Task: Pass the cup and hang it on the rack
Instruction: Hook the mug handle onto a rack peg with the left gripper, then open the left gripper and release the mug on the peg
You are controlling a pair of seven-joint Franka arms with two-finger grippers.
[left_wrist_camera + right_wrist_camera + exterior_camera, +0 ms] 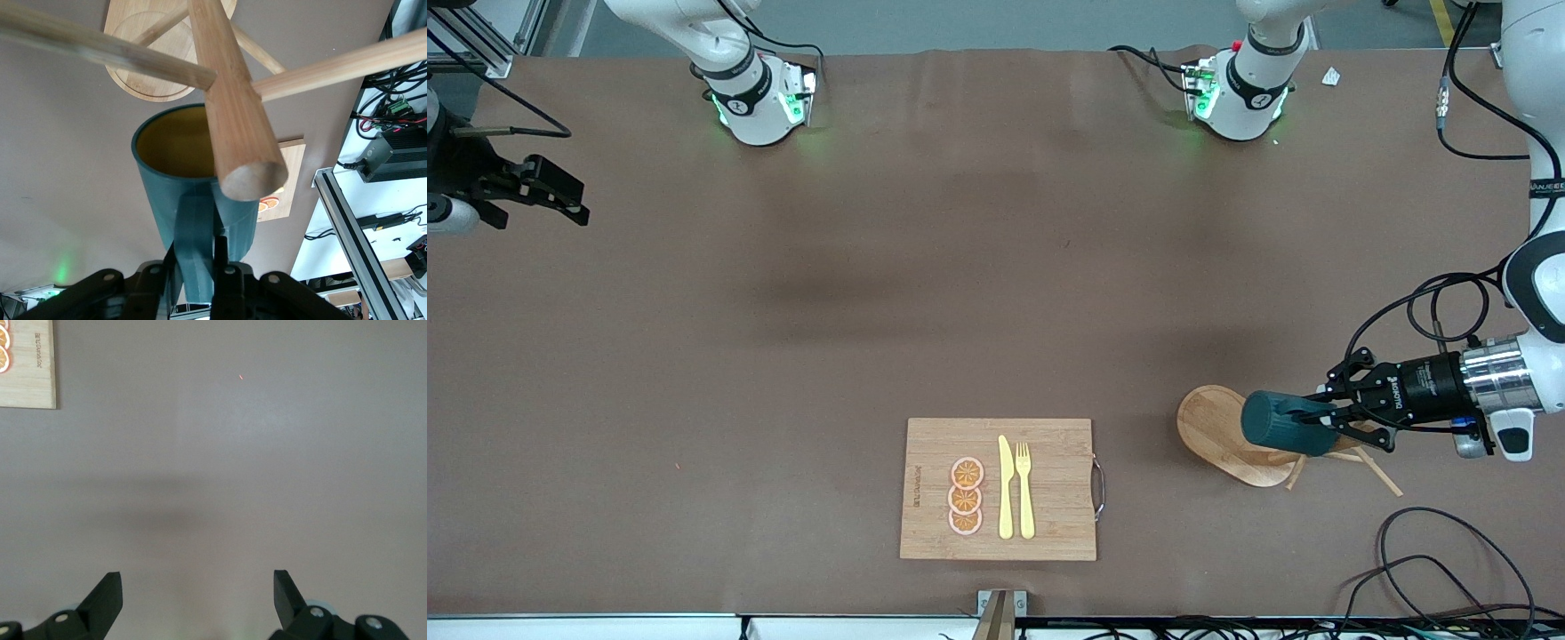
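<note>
- Gripping the cup [1285, 423] by its handle, the left gripper [1325, 418] holds it over the rack [1223, 436]; hanging remains.
- Right gripper [560, 191] waits at nine o'clock, jaws open and empty.

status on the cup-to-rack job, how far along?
Handover looks done: right end effector waits open at its end of the table, nothing in it. In hand: left end effector shut on the cup, held over the rack beside its post. Left: hook the handle on a peg, release.
</note>
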